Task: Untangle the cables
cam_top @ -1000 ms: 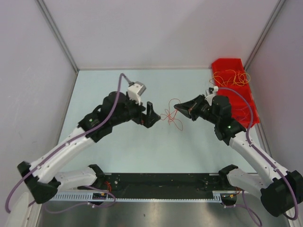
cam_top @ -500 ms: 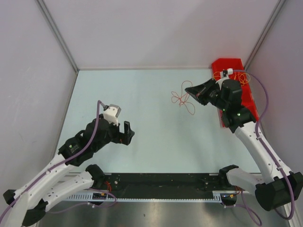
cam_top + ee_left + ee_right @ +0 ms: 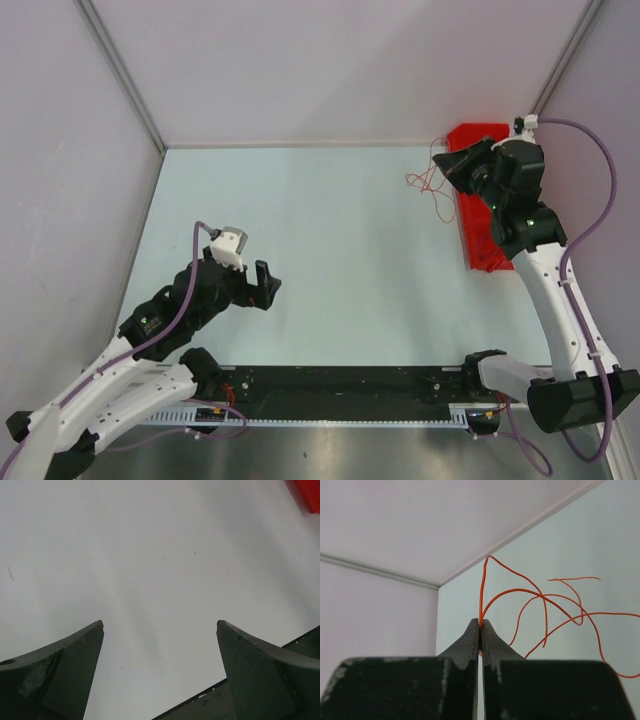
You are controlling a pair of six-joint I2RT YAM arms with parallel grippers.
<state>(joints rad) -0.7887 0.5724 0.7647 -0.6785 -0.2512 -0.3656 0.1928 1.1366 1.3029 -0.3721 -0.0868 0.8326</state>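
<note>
Right wrist view puts us at the right gripper (image 3: pixel 480 625), its jaws pressed together on a single red cable (image 3: pixel 481 590); the strand rises from the pinch and springs off in loose loops to the right, free of any other wire that we can see. From the top view we find that right gripper (image 3: pixel 445 165) held high at the far right corner, with the red cable (image 3: pixel 432 190) dangling off its tips just beside the near-left rim of the red bin (image 3: pixel 478 255); the loops hang over the table (image 3: pixel 330 220), not yet over the bin.

We judge the step in hand to be carrying this freed strand to the bin; done well, it means holding the pinch firm until the trailing loops hang inside the rim, high enough that they do not snag on the bin's wall, and only then parting the jaws; so thin a wire may cling to a pad. What lies in the bin we cannot tell, as the arm covers most of it.

Room is tight there; the back wall (image 3: pixel 330 70) and right wall (image 3: pixel 600 150) close in on the corner, and the purple hose (image 3: pixel 590 215) arcs toward the right wall. Leftward the table offers wide room; the left gripper (image 3: pixel 262 285) waits well apart, jaws spread wide over bare surface, holding nothing.
</note>
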